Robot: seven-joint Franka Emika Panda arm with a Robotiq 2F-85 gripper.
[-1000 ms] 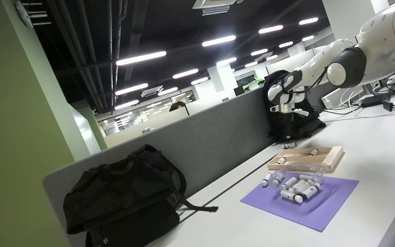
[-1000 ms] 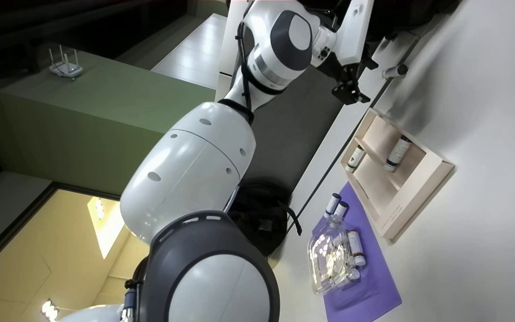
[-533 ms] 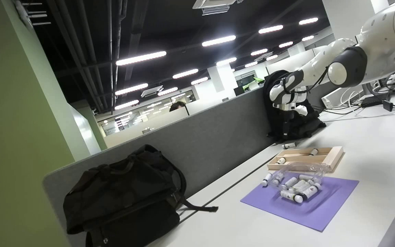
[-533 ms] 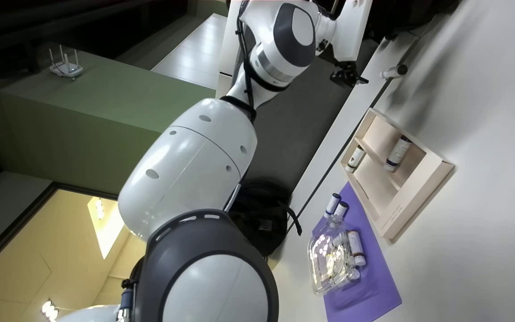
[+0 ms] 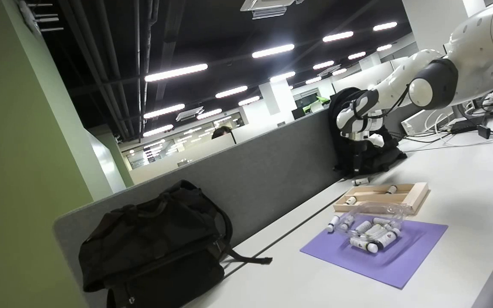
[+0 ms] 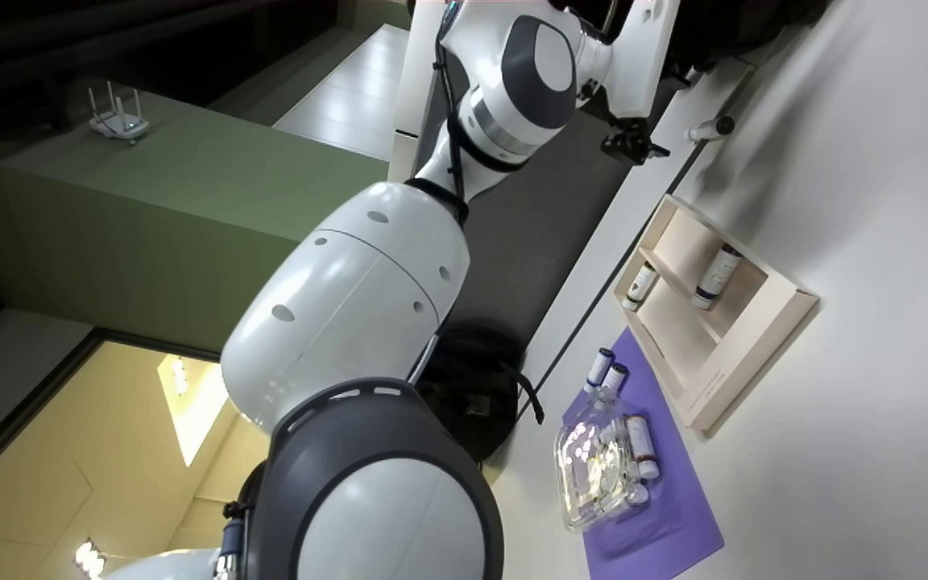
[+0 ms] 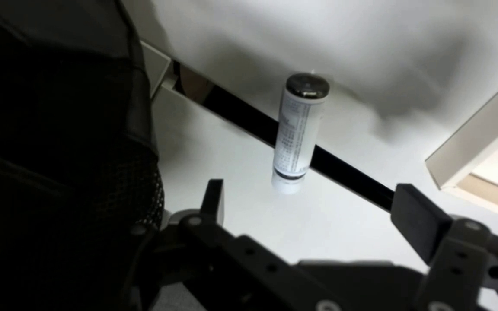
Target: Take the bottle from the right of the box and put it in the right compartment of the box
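Observation:
A white bottle with a dark end lies on its side across the table slit. It shows in the wrist view and in both exterior views. My gripper is open and empty, its fingers wide apart. It points down above the table near the bottle, in both exterior views. The bottle is ahead of the fingertips, not between them. The light-wood box lies beside it, also in an exterior view; its corner shows at the wrist view's right.
The box holds a bottle in one compartment and another bottle across the divider. A purple mat carries several bottles and a clear container. A black backpack stands close by the gripper. A grey partition runs behind.
My gripper has turned about its vertical axis and shifted slightly above the table near the lying bottle. The bottle, the box and the mat have not moved.

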